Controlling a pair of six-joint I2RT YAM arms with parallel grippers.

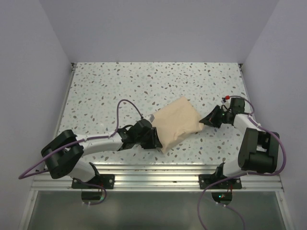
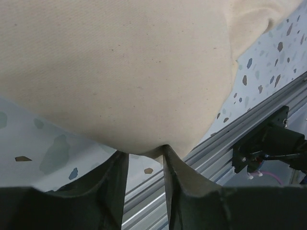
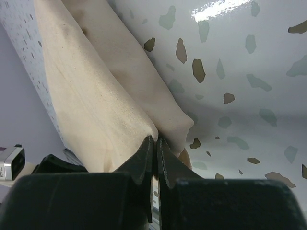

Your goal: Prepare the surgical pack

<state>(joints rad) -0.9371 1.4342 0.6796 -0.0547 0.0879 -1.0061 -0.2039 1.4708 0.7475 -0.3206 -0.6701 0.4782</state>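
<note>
The speckled grey-white tabletop point(image 1: 120, 86) carries the tan-beige matte cloth-wrapped surgical pack point(image 1: 176, 123) at centre frame. It sits askew and is folded shut, with no tray or instrument showing. The pack lies directly between the two grippers, up and right of the left gripper point(image 1: 154, 138) and left of the right gripper point(image 1: 205, 122). Both are at its edge, neither nearer. The left gripper's jaws are partly spread, with the lower-left hem at their tips but not clearly caught. The right gripper's jaws are pressed together against the right-hand corner fold; whether cloth is nipped cannot be told. Assessment: the next tuck or pull would likely run along this left-right line.
</note>
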